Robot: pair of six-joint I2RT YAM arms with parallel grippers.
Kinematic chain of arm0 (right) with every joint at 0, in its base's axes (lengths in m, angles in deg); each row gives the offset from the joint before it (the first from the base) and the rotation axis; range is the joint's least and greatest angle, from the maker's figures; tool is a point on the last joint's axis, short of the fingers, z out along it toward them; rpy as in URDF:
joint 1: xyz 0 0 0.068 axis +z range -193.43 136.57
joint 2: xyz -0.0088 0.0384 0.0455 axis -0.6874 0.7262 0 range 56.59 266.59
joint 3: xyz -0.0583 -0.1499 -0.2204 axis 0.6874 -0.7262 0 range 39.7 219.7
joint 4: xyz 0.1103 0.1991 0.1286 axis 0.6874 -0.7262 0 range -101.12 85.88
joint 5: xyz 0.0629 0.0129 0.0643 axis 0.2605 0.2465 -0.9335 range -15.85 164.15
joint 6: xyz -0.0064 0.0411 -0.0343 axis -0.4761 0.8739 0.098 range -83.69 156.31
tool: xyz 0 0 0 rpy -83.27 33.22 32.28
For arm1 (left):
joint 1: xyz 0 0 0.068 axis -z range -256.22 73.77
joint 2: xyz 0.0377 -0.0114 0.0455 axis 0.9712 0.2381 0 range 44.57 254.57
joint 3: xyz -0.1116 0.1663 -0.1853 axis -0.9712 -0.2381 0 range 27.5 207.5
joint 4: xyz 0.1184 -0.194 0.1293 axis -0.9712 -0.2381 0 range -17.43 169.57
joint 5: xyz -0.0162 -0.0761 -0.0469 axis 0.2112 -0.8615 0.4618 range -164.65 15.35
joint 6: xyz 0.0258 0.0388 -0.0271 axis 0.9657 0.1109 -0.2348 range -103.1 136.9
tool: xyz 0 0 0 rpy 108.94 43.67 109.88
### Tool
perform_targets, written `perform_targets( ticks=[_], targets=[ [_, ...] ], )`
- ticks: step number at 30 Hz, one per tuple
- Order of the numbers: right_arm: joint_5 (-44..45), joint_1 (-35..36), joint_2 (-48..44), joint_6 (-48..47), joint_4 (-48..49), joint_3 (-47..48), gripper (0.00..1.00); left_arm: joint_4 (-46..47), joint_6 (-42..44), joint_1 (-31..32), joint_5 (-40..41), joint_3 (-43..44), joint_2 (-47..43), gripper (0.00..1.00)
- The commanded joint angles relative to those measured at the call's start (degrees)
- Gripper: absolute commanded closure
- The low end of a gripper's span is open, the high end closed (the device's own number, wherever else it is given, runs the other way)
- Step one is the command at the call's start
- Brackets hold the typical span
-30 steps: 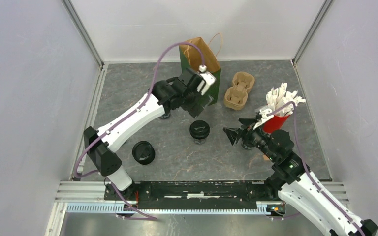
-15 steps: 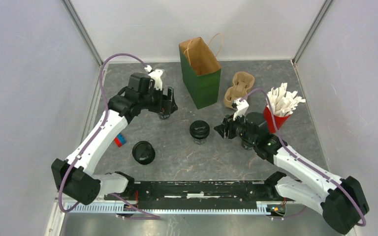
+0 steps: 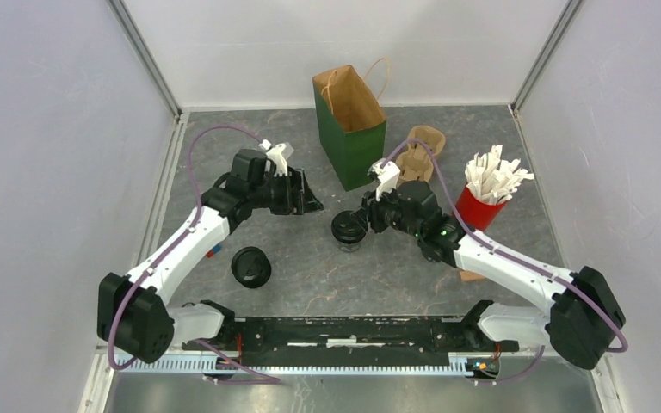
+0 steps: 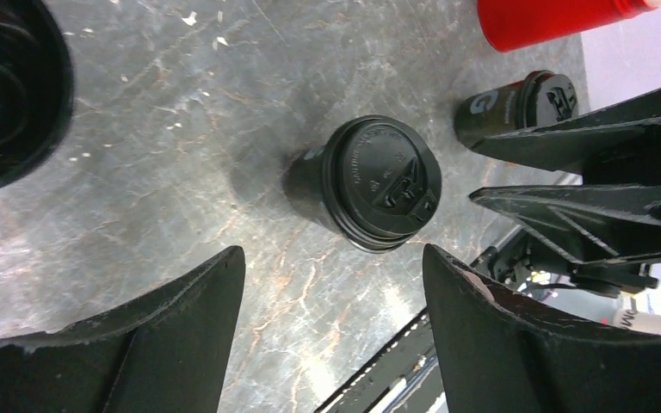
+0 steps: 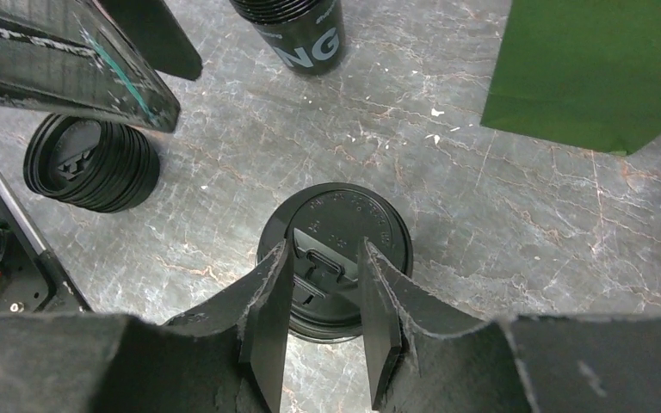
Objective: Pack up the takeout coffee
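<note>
Near the green bag [image 3: 357, 155], right gripper [image 5: 323, 258] narrowly parted over a black cup [image 5: 336, 215] — left gripper [image 4: 334, 258] spread wide alongside.

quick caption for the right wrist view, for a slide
Right claw hovering over a lidded black coffee cup, fingers slightly apart, green paper bag behind.

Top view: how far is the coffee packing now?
Done: nothing visibly; no cup shows inside the green paper bag. In hand: the right fingers are over the middle coffee cup, not clamping it. Left: that cup, another cup.
</note>
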Motion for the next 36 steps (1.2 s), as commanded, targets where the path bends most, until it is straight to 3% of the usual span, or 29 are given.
perform_targets(
  ticks=[1, 17, 36],
  targets=[
    [2.06, 1.75, 2.41, -3.92, -1.42, 3.74, 0.61, 6.44, -4.15, 1.86, -2.37, -1.60, 1.28, 0.20],
    [2.41, 4.24, 6.25, -6.11, -3.28, 3.46, 0.63, 11.40, -7.79, 7.39, -0.39, -5.28, 6.14, 0.25],
    [1.83, 6.61, 7.47, -5.90, -3.79, 3.04, 0.63, 14.49, -8.97, 8.79, -0.70, -6.07, 10.78, 0.33]
  ],
)
